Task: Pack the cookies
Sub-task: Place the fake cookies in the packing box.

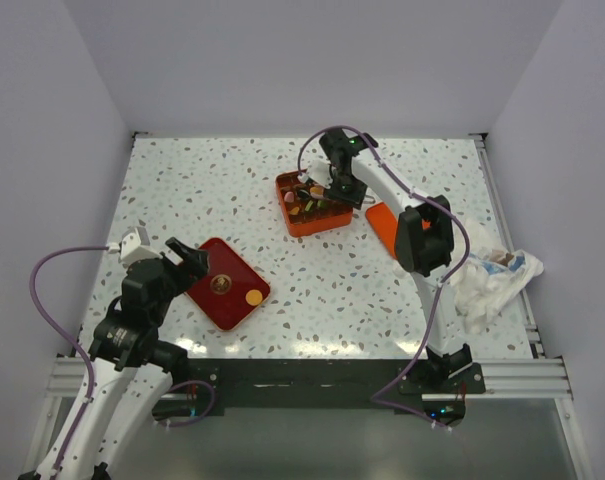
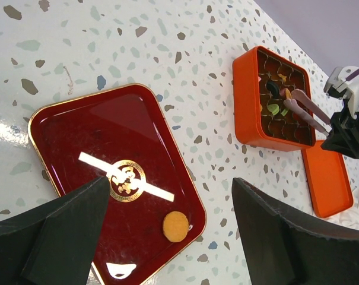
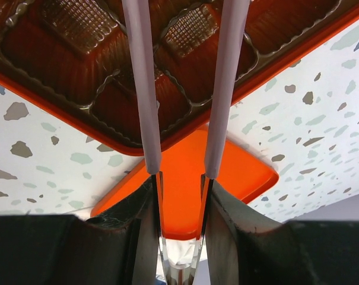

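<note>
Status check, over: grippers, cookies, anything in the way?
Left gripper open above red tray. Right gripper shut on tweezers over orange box. Several cookies boxed, one orange cookie on tray. Nothing covering it.

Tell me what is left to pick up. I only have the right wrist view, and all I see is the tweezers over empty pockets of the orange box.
Observer: One orange cookie lies on the red tray, in front of the left arm.
Operator: Is the left gripper carrying anything?
Observer: No. The left gripper is poised at that tray with its fingers open and empty.
Operator: Any cookies already in the box?
Observer: Yes, a few cookies, green, yellow and dark, sit in pockets of the orange box, around the tips of the tweezers.
</note>
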Controlling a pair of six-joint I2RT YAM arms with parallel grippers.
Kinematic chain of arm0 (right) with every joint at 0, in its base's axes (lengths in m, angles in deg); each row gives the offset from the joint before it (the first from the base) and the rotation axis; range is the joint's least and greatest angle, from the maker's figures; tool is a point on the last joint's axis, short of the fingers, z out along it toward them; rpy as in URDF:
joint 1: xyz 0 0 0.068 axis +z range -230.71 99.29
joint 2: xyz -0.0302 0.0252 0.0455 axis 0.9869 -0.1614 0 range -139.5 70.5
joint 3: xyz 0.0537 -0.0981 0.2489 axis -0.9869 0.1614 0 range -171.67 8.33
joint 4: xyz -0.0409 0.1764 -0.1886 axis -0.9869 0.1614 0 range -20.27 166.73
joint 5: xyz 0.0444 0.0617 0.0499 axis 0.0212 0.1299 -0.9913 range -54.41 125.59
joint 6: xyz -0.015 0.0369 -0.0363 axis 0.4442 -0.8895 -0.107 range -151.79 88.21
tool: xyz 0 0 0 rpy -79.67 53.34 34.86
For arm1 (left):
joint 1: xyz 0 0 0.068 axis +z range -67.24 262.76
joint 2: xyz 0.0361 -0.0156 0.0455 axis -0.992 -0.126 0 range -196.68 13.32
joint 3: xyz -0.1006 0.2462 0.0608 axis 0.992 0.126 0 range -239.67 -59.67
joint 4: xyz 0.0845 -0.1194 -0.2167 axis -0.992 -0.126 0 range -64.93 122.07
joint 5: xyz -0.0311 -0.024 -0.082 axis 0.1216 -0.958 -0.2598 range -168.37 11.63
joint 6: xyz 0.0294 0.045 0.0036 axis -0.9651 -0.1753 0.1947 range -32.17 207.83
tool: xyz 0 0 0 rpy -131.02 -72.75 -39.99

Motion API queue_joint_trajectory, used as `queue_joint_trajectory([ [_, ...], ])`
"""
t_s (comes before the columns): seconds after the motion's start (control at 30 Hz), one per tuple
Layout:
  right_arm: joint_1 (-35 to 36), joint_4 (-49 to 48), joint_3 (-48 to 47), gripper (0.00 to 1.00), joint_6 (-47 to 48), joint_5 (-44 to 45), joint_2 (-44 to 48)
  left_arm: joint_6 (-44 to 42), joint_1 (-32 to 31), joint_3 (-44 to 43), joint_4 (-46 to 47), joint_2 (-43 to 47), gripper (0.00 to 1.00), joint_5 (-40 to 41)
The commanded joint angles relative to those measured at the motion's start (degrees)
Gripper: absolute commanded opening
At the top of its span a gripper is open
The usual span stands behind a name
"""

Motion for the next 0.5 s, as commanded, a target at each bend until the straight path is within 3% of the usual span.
queue_joint_trajectory([
  [0.0,0.24,-0.66,-0.63,0.29,-0.77,0.9,0.98,0.61,-0.24,0.05,1.57,0.49,0.88,0.36],
  [0.47,0.15,-0.4,-2.03,0.16,-1.21,1.34,1.59,0.61,-0.24,-0.21,1.13,0.84,0.88,0.36],
])
